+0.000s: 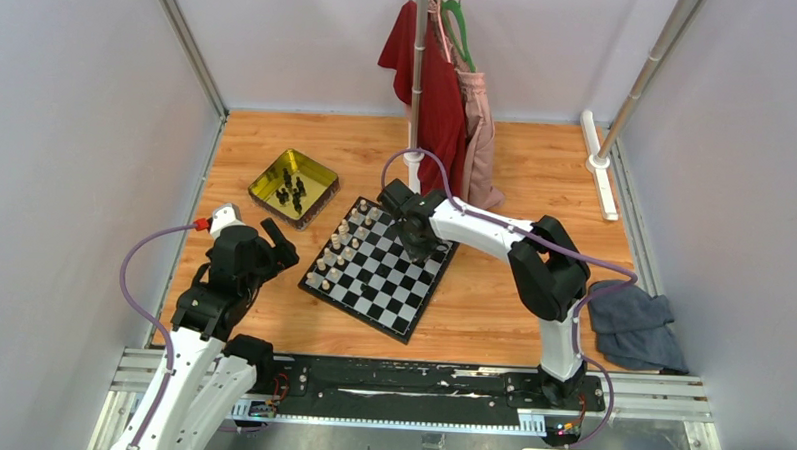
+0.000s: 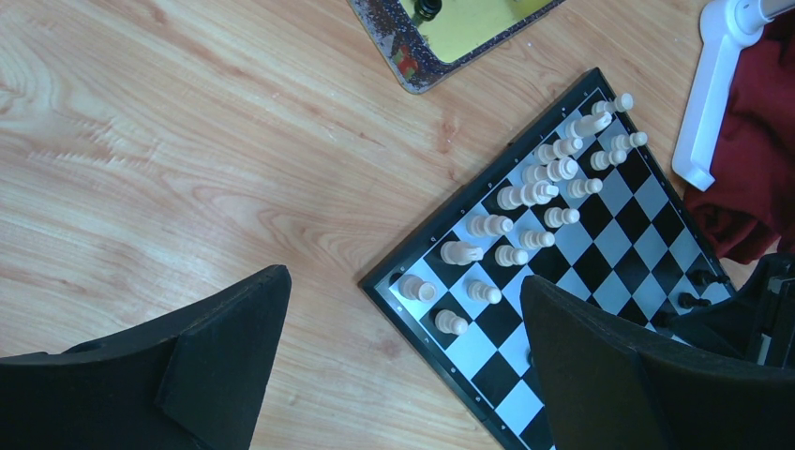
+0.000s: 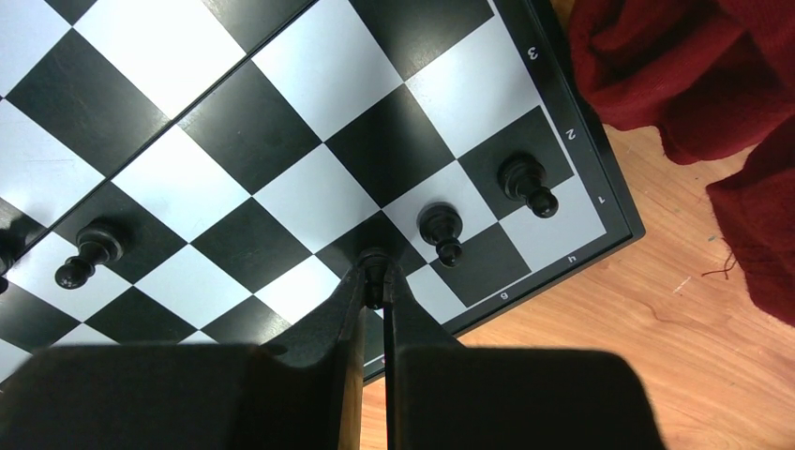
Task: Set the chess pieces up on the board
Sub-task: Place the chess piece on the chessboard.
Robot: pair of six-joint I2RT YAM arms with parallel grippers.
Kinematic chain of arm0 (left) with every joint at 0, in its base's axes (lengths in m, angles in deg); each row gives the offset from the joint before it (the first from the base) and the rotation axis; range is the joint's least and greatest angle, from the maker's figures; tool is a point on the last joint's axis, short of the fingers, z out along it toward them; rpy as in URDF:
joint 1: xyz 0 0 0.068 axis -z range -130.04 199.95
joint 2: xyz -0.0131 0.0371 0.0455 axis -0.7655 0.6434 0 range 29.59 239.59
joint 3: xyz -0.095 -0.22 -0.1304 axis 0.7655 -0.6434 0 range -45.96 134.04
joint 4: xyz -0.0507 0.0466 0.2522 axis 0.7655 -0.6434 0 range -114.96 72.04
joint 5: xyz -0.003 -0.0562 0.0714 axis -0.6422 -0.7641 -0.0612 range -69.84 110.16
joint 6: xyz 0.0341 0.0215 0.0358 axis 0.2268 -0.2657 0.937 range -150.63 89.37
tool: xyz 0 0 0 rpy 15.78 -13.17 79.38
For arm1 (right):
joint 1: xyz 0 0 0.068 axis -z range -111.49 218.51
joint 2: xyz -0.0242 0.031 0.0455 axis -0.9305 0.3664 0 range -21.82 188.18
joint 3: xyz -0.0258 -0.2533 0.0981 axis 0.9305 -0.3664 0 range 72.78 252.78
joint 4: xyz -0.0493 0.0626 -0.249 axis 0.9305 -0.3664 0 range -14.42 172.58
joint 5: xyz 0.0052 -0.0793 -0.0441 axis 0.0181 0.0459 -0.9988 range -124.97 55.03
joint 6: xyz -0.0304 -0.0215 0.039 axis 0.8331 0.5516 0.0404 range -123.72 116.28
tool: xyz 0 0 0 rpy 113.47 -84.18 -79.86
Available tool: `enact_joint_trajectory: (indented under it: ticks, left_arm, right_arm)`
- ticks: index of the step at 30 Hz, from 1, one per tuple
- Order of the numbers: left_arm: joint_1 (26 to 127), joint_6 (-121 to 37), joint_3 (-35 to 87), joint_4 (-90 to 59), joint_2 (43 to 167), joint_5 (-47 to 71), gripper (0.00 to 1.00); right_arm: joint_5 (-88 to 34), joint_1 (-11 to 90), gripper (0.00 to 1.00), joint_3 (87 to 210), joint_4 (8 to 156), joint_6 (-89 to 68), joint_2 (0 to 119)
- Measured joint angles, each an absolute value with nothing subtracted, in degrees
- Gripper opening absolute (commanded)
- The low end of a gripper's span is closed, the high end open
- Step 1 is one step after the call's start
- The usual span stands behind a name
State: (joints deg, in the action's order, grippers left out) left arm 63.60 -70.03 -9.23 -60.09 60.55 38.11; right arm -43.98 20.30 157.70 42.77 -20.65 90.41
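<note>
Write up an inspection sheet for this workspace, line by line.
Surface: wooden table.
Job's things: chessboard lies askew; a few black pieces stand along one edge, more lie in the gold tray; cream pieces fill two rows on the opposite side.
Clutter: grey cloth at the table's right edge; red garment and pink garment hang on a stand.
Grippers: left gripper open, above the table by the board's corner; right gripper shut on a black piece at the board's edge squares.
Cables: purple cables run along each arm.
Surroundings: grey walls, metal poles.
</note>
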Motion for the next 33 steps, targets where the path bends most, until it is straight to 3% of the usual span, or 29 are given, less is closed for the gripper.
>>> enact_joint_trajectory:
  ticks: [16, 33]
  left_arm:
    - [63.6, -70.0, -9.2, -60.1, 60.5, 38.1, 1.0]
    - [63.6, -70.0, -9.2, -60.1, 60.5, 37.7, 1.0]
  right_arm:
    - [-43.9, 20.3, 0.22, 157.7, 42.8, -20.7, 90.4]
    - [-43.0, 20.3, 0.31, 157.6, 42.8, -20.7, 90.4]
